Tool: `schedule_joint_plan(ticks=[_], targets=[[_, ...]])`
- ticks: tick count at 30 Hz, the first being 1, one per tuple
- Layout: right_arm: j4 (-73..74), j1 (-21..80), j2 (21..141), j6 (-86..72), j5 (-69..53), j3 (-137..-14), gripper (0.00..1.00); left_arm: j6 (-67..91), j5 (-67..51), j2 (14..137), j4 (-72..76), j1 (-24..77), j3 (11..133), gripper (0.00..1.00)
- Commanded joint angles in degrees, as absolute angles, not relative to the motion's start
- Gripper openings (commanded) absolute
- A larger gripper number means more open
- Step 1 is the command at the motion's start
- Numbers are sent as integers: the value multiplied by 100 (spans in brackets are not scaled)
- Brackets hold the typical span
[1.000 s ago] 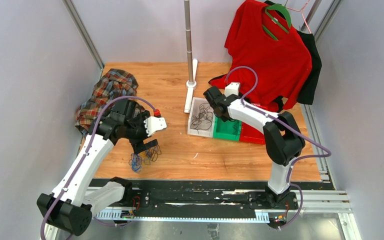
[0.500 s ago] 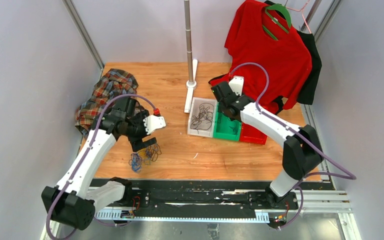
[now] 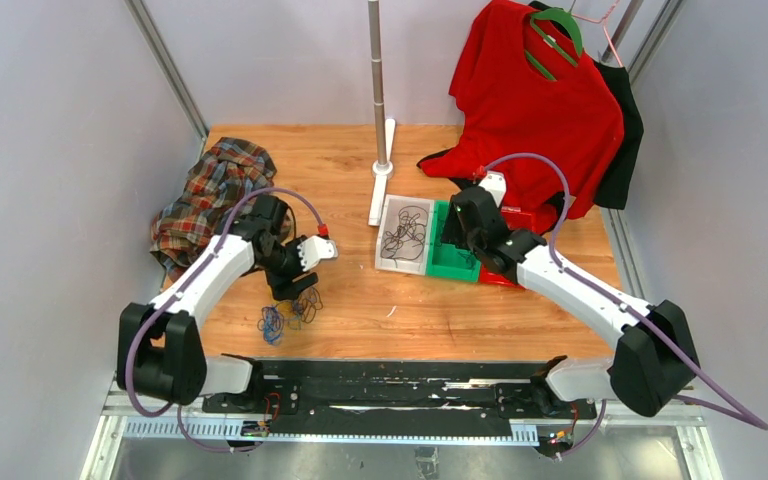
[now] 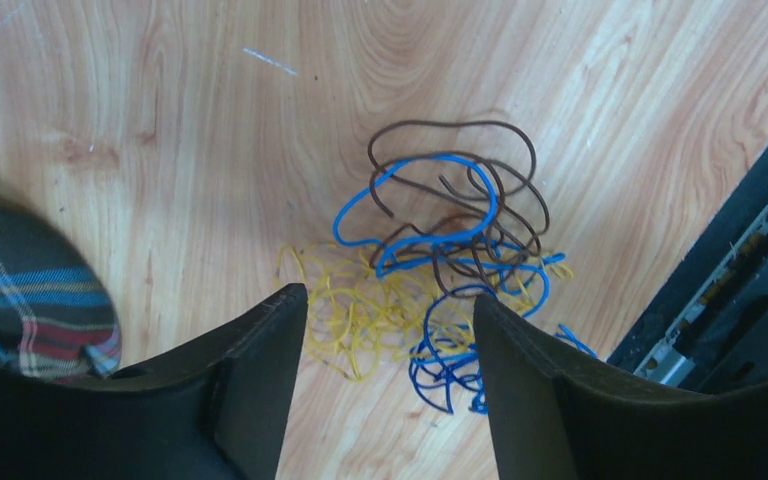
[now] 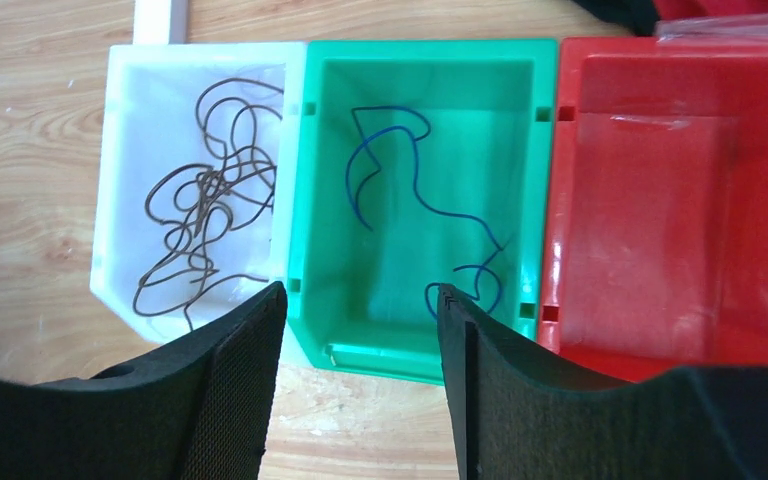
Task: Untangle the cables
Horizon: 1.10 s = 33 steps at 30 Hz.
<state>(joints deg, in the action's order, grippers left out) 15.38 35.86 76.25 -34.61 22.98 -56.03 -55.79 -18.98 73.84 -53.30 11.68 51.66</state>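
Left tool point(image 4: 388, 298) open, holds nothing, hangs right over tangled cables point(image 4: 440, 260) on counter point(image 4: 160, 120): yellow, blue, brown loops all knotted. Right tool point(image 5: 360, 288) open too, empty, over green bin point(image 5: 420, 48) with one blue cable point(image 5: 415, 190); brown cables point(image 5: 205, 200) lie in white bin point(image 5: 120, 150). Risk: left tool pinches many loops at once, so whole wad lifts, or knot pulls tighter. Thin yellow loops may slip out.

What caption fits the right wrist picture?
Open right tool over a white bin of dark cables and a green bin holding one blue cable.
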Motion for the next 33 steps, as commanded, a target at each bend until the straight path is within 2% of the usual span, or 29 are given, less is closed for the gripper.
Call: schedule_joint_plan(ticks=[1,5,8,11,13,19,23,27,33], targets=[[833,3650,7360,-3363,1693,-5237,57,-5660,-2204,7837,-4825,1127,5157,63],[589,3804,7403,-3366,1534,-5153,53,-5524,-2321,8238,-4572,1134,5205,46],[421,3889,7418,-3335,1414,-5151,49,-5444,-2441,8358,-4577,1133,5288,28],[244,3972,7377,-3268,1281,-5157,45,-5430,-2528,8149,-4734,1147,5422,8],[80,4024,7357,-3216,1134,-5168,43,-5432,-2691,7886,-4973,1156,5599,1],[-514,4367,7492,-3002,531,-5253,44,-5167,-3222,7071,-5642,1302,6286,1],[-1063,4775,7601,-2639,-98,-5383,59,-4816,-3445,6678,-5766,1388,6670,1],[-1548,5243,7585,-2211,-559,-5485,68,-4331,-3667,6418,-5765,1391,7141,1],[-2225,5864,7645,-1452,-617,-5526,70,-3931,-3921,6156,-5791,1412,7562,0]])
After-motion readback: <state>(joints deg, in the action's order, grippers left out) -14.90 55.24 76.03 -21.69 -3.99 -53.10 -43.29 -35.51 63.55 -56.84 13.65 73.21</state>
